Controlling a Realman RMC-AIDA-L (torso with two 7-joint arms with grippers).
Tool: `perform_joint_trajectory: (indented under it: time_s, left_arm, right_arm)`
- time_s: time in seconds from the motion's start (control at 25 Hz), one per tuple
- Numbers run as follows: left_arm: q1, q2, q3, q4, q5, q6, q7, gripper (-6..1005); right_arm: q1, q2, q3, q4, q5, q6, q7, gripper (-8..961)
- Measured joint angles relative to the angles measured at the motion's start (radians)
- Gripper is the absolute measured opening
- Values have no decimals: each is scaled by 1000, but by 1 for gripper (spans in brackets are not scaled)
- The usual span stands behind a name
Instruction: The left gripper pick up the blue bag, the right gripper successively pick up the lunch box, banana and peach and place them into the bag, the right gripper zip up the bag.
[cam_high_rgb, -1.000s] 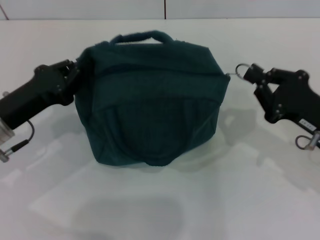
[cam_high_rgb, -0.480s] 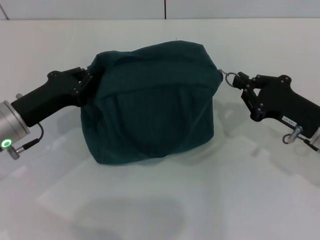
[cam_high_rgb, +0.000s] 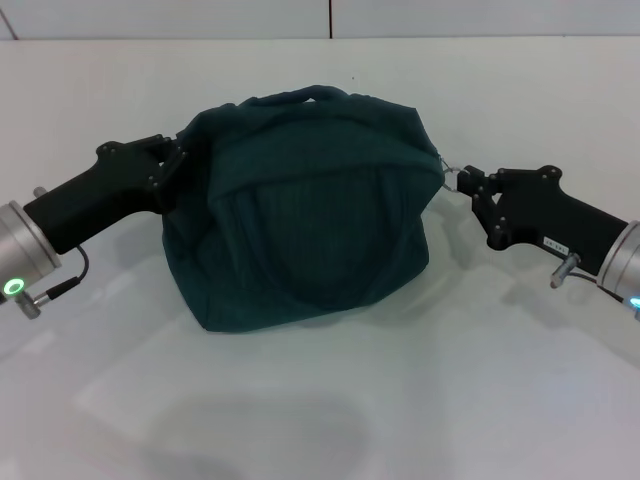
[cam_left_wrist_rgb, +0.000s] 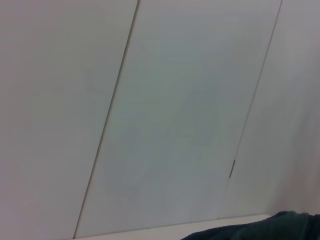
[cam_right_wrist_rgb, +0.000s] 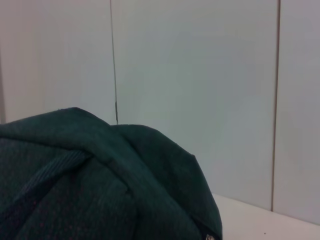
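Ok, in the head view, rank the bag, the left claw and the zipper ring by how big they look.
1. blue bag
2. left claw, gripping the bag's side
3. zipper ring, at the right claw

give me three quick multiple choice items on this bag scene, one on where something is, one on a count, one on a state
1. Where is the right gripper?
A. at the bag's right end, by the metal ring
B. above the bag's handle
C. flat on the table in front of the bag

2. How many pieces of fruit lie on the table?
A. two
B. one
C. none

3. The bag looks:
A. wide open
B. closed and bulging
C. folded flat

Answers:
1 A, its tip meets the ring at the bag's right corner.
2 C, no fruit shows on the white surface.
3 B, no opening shows and its sides are rounded.
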Motion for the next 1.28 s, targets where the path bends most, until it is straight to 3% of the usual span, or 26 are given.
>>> perform_joint_trajectory:
  time_s: [0.44, 0.6, 0.68, 0.88, 1.0, 1.28]
  left_arm:
    - [2, -1, -1, 0, -4, 95, -11, 99]
    - [10, -1, -7, 0, -31, 146, -11, 101]
    - [18, -1, -8, 0, -55, 161, -10, 171]
    - [42, 4, -8, 2, -99, 208, -6, 353]
    - [62, 9, -9, 31, -113, 240, -8, 475]
    - [78, 28, 3, 164, -32, 371, -100, 794]
  right_arm:
    - [-31, -8, 3, 1, 7, -79, 46, 8]
    - [-69, -11, 48, 2, 8, -133, 50, 7]
    - [-89, -9, 88, 3, 8, -167, 49, 7]
    - [-124, -14, 189, 51, 8, -337, 41, 123]
    - [-133, -19, 254, 73, 3, -439, 37, 342]
    - [-75, -61, 258, 58, -20, -663, 116, 611]
